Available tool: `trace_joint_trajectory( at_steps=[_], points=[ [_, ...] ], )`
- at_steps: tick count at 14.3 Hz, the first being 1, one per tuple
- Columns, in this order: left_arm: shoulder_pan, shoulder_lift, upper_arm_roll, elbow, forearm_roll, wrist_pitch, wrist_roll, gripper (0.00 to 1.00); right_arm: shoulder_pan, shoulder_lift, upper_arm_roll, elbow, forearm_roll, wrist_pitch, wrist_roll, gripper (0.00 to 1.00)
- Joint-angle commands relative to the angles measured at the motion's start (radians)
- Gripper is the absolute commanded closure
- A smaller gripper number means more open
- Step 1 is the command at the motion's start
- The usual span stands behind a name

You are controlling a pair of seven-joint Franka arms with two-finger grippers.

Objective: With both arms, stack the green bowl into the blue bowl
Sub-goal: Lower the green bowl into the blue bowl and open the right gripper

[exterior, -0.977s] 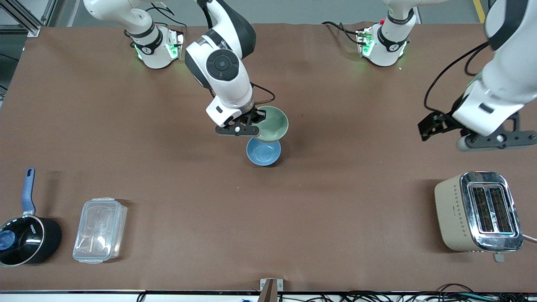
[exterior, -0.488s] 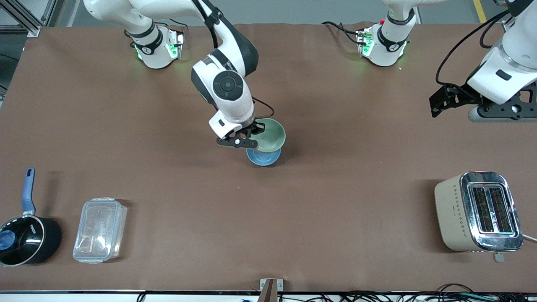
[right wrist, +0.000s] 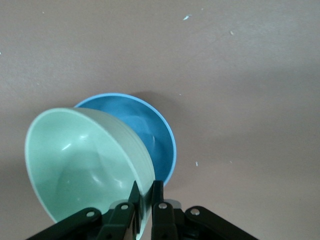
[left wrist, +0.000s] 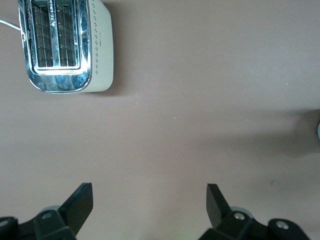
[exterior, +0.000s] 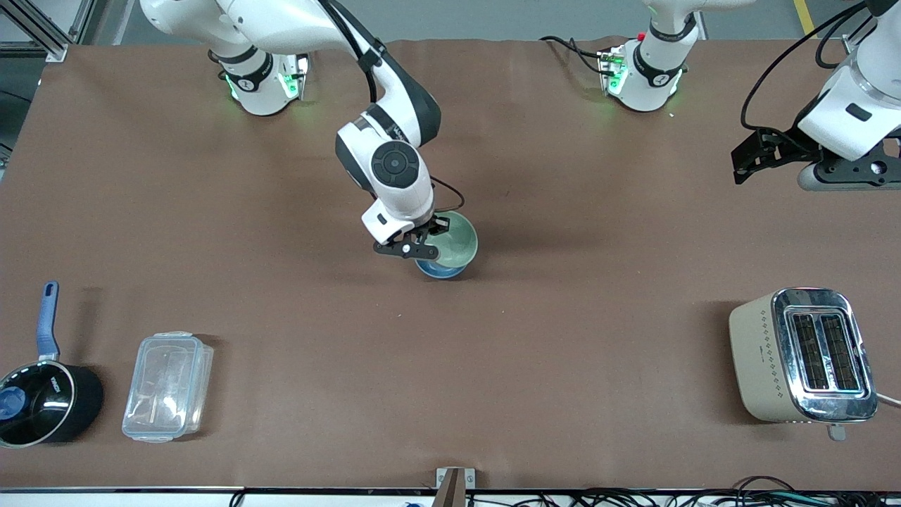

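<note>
My right gripper [exterior: 424,241] is shut on the rim of the pale green bowl [exterior: 454,243] and holds it tilted, low over the sky-blue bowl [exterior: 438,270], which sits mid-table and is mostly covered in the front view. In the right wrist view the green bowl [right wrist: 85,160] overlaps the blue bowl [right wrist: 150,135], with my right gripper [right wrist: 146,195] pinching its wall. I cannot tell if the bowls touch. My left gripper [exterior: 788,158] is open and empty, up in the air over the left arm's end of the table; in the left wrist view it [left wrist: 149,200] is over bare table.
A beige toaster [exterior: 799,355] stands near the front camera at the left arm's end, also in the left wrist view [left wrist: 65,45]. A clear lidded container [exterior: 167,386] and a black saucepan with blue handle [exterior: 39,394] sit at the right arm's end.
My right gripper has lowered the green bowl onto the spot over the blue bowl, now covering most of it. My left arm has drawn back toward its end of the table.
</note>
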Motion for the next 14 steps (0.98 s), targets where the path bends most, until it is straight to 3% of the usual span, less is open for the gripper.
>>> trace_joint_trajectory(
  at_steps=[1,3,4,6,12,14],
  points=[
    [-0.008,-0.009,0.004,-0.017,-0.011,0.016,0.014,0.0,0.006,-0.006,0.0,-0.025,0.021,0.02,0.019,0.89],
    [-0.007,-0.006,0.002,-0.017,-0.014,0.016,0.014,0.0,0.004,-0.006,0.002,-0.031,0.03,0.015,0.016,0.86],
    [-0.007,-0.006,0.002,-0.016,-0.017,0.019,0.014,0.0,0.004,-0.006,0.002,-0.031,0.03,0.013,0.016,0.67],
    [-0.01,-0.004,0.002,-0.014,-0.016,0.019,0.011,0.0,0.0,-0.016,-0.001,-0.031,0.029,0.003,0.016,0.02],
    [-0.01,-0.004,0.002,-0.014,-0.02,0.019,0.006,0.0,-0.138,-0.228,-0.011,-0.025,0.012,-0.229,-0.004,0.0],
    [-0.007,-0.004,0.002,-0.014,-0.022,0.019,0.014,0.0,-0.207,-0.3,-0.011,-0.025,-0.032,-0.298,-0.044,0.0]
  ],
)
